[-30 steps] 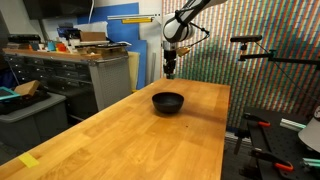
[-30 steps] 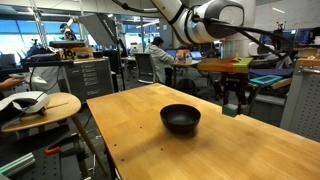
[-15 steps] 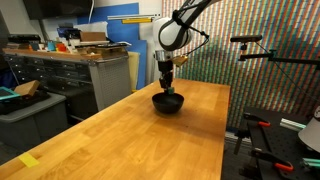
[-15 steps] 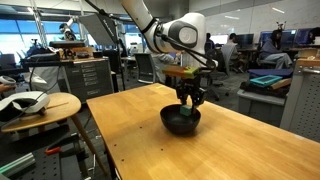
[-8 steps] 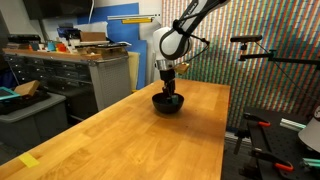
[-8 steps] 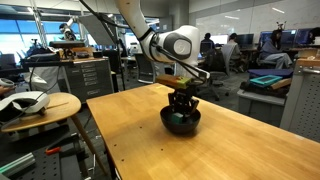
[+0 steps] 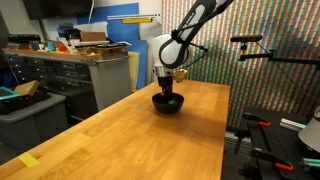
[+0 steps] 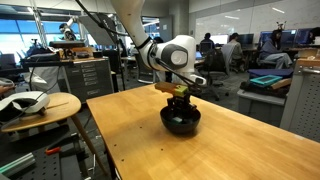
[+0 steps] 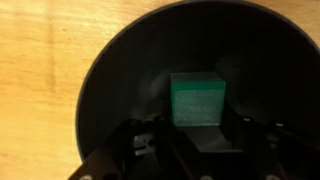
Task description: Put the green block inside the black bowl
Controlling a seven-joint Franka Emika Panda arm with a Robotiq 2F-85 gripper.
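Sitting inside black bowl (image 9: pixel 100 95), green block (image 9: pixel 195 98)

1. The green block (image 9: pixel 196 98) is seen in the wrist view as a small, bright green cube with flat sides and sharp edges.
2. It is found inside the black bowl (image 9: pixel 100 80), near the middle, with one flat face turned up to the camera.
3. A dark shadow is seen just under the block.
4. Whether the block is touching the bowl's floor cannot be told.
5. The black bowl is round, shiny and black all over, with a wide rim.
6. In both exterior views the bowl (image 7: pixel 168 107) (image 8: pixel 180 127) is seen standing upright on the wooden table (image 7: pixel 130 140), towards its far end.
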